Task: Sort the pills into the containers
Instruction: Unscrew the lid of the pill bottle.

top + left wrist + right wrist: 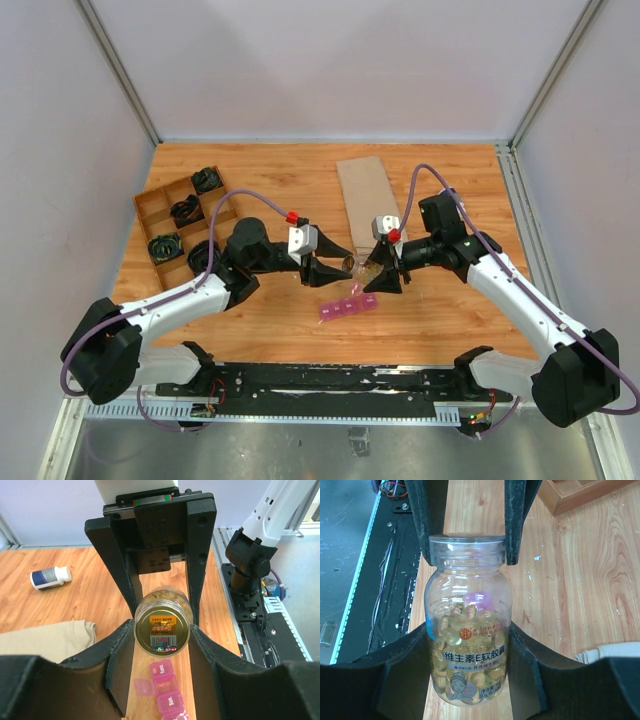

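Worktop [250, 170]: wooden tray [175, 225] at left. Right claw [468, 630] clamped on pill bottle [467, 580] body, label readable only in right wrist view; left claw [162, 630] clamped on its gold cap. Containers [165, 687] on worktop near bottle; left wrist view shows one lid open.

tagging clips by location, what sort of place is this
Probably a robot lab test cell: a wooden tabletop boxed in by plain pale walls, two arms bolted at its near edge, and staged props like a pill bottle and pink organiser.
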Controlling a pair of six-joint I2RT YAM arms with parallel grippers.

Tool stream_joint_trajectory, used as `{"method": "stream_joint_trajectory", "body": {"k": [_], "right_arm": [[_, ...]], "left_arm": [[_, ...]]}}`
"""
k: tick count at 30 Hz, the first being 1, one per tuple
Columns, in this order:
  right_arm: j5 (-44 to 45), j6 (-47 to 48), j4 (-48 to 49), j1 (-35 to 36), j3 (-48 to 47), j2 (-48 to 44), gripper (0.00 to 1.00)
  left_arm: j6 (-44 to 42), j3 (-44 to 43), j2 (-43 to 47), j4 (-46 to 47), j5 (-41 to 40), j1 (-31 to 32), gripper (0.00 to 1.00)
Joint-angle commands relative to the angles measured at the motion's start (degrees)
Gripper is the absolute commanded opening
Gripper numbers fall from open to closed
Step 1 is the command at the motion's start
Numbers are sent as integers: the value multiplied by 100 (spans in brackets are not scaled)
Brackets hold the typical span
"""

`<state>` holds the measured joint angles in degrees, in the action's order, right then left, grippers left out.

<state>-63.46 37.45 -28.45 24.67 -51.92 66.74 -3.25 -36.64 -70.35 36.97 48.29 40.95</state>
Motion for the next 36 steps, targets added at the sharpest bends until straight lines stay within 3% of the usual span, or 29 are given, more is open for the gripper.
{"method": "stream_joint_trajectory", "body": {"k": [1, 6, 9, 15, 23, 36], "right_arm": [[-160, 61, -34, -23, -95, -70, 4], [-54, 25, -31, -22, -108, -51, 4], [20, -4, -21, -18, -125, -8, 3], [86, -27, -23, -20, -138, 31, 3], [54, -19, -21, -14, -134, 23, 3], [-9, -1, -27, -23, -126, -27, 3]], "left_arm": [[251, -63, -13, 323, 141, -52, 39], [951, 244, 107, 951, 17, -52, 35], [1310, 341, 176, 1066, -195, -31, 26], [2065, 535, 481, 1074, -1387, 306, 13], [3266, 755, 927, 1067, -3015, 830, 8], [4503, 396, 990, 7, -3924, 860, 6]]}}
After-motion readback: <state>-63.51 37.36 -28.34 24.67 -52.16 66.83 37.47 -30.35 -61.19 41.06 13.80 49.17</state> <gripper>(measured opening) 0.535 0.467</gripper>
